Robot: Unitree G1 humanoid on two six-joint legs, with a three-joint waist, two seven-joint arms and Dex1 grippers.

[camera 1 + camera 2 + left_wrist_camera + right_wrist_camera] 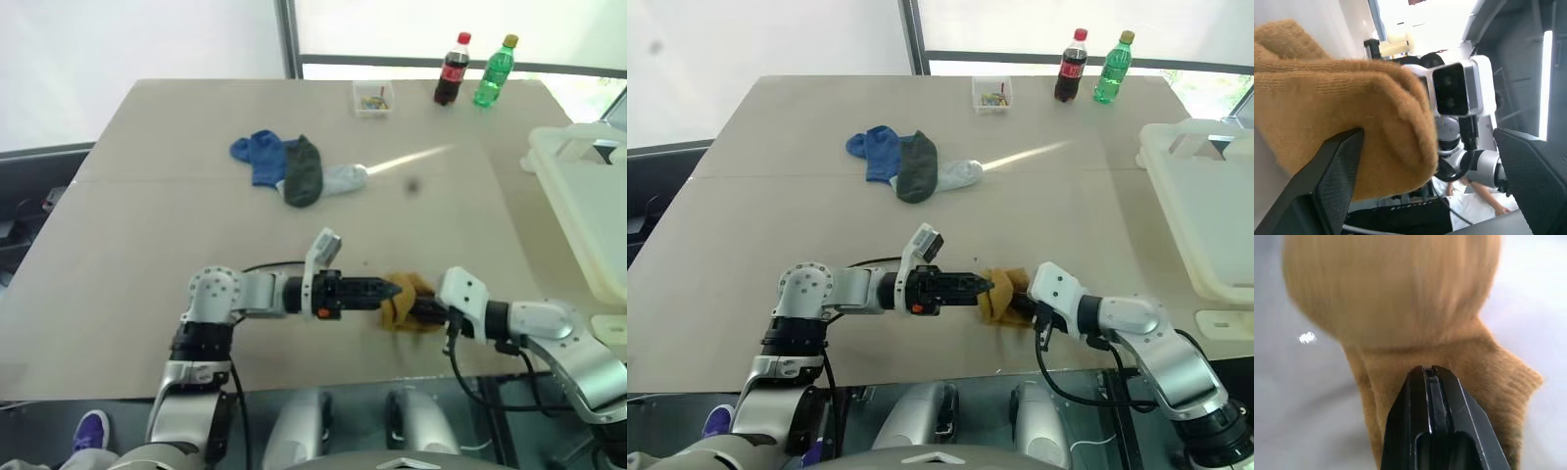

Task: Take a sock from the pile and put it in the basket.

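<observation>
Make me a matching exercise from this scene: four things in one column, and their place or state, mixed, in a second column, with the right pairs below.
Things:
1. mustard sock
2. left gripper
3. cola bottle
4. basket

Place or state:
a. at the table's right edge
b. open, at the sock
c. pinched in the shut right gripper
d. upright at the table's far edge

Pairs: 1-c, 2-b, 3-d, 4-a
</observation>
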